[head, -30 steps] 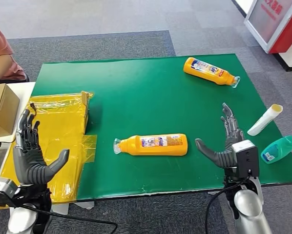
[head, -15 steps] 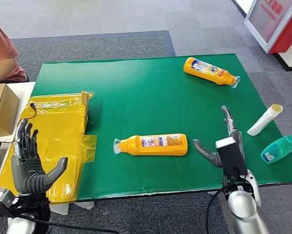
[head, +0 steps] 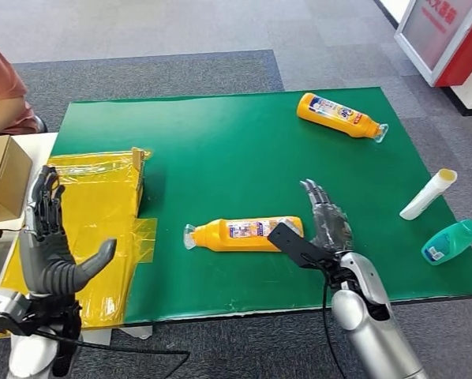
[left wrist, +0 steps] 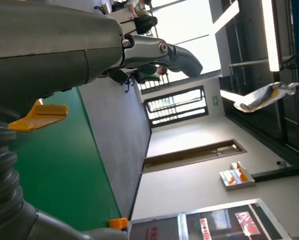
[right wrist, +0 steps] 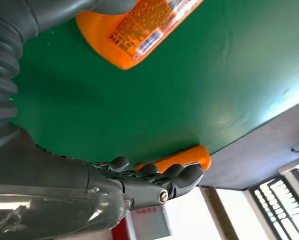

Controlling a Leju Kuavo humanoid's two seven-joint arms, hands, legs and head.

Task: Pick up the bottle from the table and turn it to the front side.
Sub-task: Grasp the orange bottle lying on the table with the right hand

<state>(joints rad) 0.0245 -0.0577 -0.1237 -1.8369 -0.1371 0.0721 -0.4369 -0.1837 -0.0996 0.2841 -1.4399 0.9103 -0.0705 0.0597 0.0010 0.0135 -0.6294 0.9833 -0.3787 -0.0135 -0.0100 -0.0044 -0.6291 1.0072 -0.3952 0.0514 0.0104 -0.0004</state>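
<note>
At the near edge of the table [head: 234, 304] the right hand [head: 317, 229] hovers with its fingers spread and nothing in it, the thumb reaching toward the near bottle [head: 245, 234]. The left hand [head: 46, 245] is raised at the near left, over the yellow sheet [head: 99, 205]; it is also spread and holds nothing. The near bottle, orange, lies flat on the green mat, and its long axis runs from left to right, parallel with the near edge. Its clear cap points to the left and its wide base points to the right, and the base is just beside the right hand, on this hand's left side. In the right wrist view the base of the bottle [right wrist: 140, 30] is close under the thumb side of the hand, but I cannot tell if they touch. So the right hand is much nearer than the left, which stands well apart from the bottle. I judge that the hand needs to come across the bottle's body from the base end to close around it. Farther right lie a white tube [head: 428, 194] and a teal bottle [head: 452, 241], and at the far side lies a second orange bottle [head: 341, 116]
</note>
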